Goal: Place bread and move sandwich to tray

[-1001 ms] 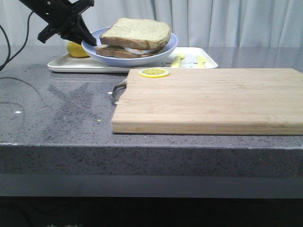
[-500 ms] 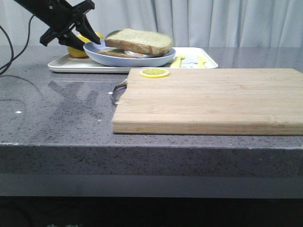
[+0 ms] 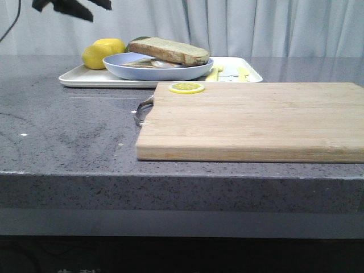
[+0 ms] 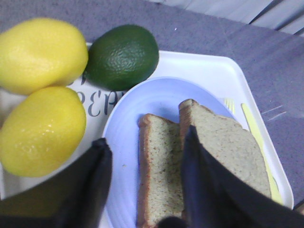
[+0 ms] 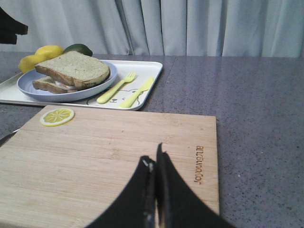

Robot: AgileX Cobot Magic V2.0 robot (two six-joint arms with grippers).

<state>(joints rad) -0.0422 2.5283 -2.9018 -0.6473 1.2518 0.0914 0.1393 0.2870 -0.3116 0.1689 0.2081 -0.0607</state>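
Observation:
The sandwich (image 3: 170, 51) lies on the pale-blue plate (image 3: 148, 71), and the plate stands on the white tray (image 3: 85, 78) at the back left. The bread (image 4: 223, 147) is its top slice, shifted off the lower slice (image 4: 161, 166); the egg barely shows. My left gripper (image 3: 85, 8) is open and empty, raised above the tray's left end. In the left wrist view its fingers hang apart over the plate (image 4: 133, 109). My right gripper (image 5: 154, 159) is shut and empty, hovering over the wooden cutting board (image 5: 109, 152); it is out of the front view.
Two lemons (image 4: 40, 52) (image 4: 42, 128) and a dark green avocado (image 4: 122, 56) sit on the tray beside the plate. A yellow fork (image 5: 116, 88) and knife (image 5: 135, 92) lie on the tray's other end. A lemon slice (image 3: 186, 87) rests on the board's far left corner.
The left gripper lowered the plate with the sandwich onto the tray, let go of its rim, and rose up and to the left. The right gripper's earlier position is not shown.

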